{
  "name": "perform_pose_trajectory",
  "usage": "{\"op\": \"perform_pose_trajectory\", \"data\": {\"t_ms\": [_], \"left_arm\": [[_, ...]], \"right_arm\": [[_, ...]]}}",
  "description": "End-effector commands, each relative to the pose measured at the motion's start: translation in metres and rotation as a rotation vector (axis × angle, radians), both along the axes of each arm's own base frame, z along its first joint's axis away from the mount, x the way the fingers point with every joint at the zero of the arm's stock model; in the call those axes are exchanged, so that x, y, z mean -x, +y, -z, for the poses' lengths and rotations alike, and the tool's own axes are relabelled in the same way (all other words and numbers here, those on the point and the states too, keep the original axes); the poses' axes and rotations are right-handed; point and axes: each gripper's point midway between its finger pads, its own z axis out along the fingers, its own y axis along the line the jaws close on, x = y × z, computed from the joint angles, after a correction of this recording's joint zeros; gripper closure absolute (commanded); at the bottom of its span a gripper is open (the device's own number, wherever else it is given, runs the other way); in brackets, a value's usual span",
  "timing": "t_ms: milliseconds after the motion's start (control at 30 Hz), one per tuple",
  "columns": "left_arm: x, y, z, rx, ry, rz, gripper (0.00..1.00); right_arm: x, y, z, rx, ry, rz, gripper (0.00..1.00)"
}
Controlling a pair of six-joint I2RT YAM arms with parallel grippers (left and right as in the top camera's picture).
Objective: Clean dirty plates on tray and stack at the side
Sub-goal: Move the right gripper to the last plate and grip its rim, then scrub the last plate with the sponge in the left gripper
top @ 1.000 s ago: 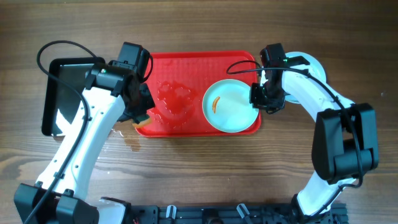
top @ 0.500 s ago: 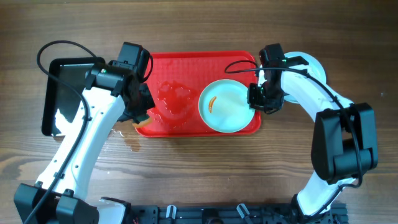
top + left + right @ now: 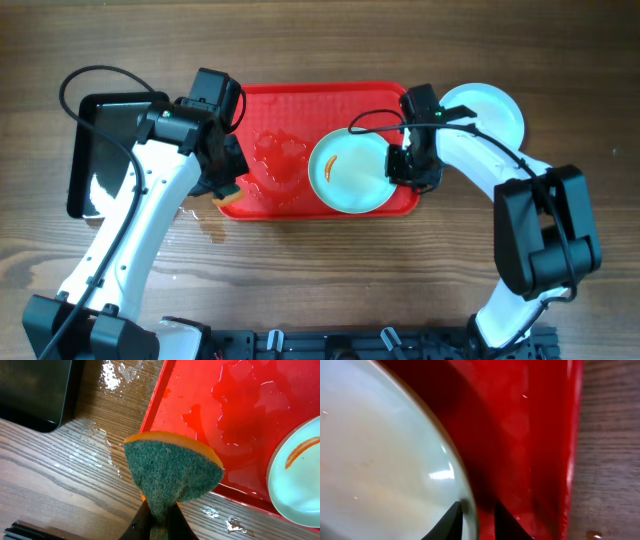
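A pale plate (image 3: pixel 345 175) with an orange smear lies on the right half of the red tray (image 3: pixel 290 100). My right gripper (image 3: pixel 402 166) straddles its right rim, one finger over the plate (image 3: pixel 385 450) and one outside, closing on it (image 3: pixel 477 510); the shadow beneath suggests that edge is raised. A second plate (image 3: pixel 492 108) sits on the table right of the tray. My left gripper (image 3: pixel 228 192) is shut on a green-and-orange sponge (image 3: pixel 172 472) at the tray's front-left corner (image 3: pixel 180 390), its fingers (image 3: pixel 159 515) pinching the sponge's base. A third plate is not visible.
A glossy black tray (image 3: pixel 90 150) lies at the far left, also in the left wrist view (image 3: pixel 30 390). A puddle of water (image 3: pixel 280 160) sits on the red tray's middle. Water drops (image 3: pixel 205 225) wet the wood in front of the tray's left corner.
My right gripper and the smeared plate have moved left together across the tray, uncovering the second plate at the right. The left arm has not moved.
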Motion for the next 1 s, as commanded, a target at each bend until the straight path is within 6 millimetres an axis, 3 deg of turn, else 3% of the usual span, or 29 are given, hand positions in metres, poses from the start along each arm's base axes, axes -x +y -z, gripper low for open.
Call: {"op": "perform_pose_trajectory", "data": {"t_ms": [0,133,267,567,700,833,967], "left_arm": [[0.002,0.0,0.0,0.011,-0.001,-0.012,0.94],[0.001,0.0,0.0,0.012,-0.003,-0.012,0.94],[0.001,0.0,0.0,0.012,-0.004,-0.012,0.94],[-0.012,-0.015,-0.002,0.083,-0.053,0.002,0.96],[-0.02,-0.025,0.001,0.094,-0.072,0.033,0.96],[-0.03,-0.041,0.009,0.099,-0.102,0.142,0.96],[-0.035,-0.049,0.021,0.107,-0.127,0.16,0.96]], "right_arm": [[0.013,0.006,0.016,-0.045,0.05,0.026,0.79],[0.007,0.018,0.013,-0.108,0.046,0.074,0.96],[0.003,0.035,0.01,-0.145,0.019,0.058,0.96],[-0.006,0.107,0.0,-0.23,-0.118,-0.033,0.96],[-0.018,0.117,-0.002,-0.197,-0.2,-0.004,0.96],[-0.035,0.13,-0.012,-0.222,-0.325,-0.129,0.96],[-0.041,0.13,-0.014,-0.22,-0.364,-0.169,0.96]]}}
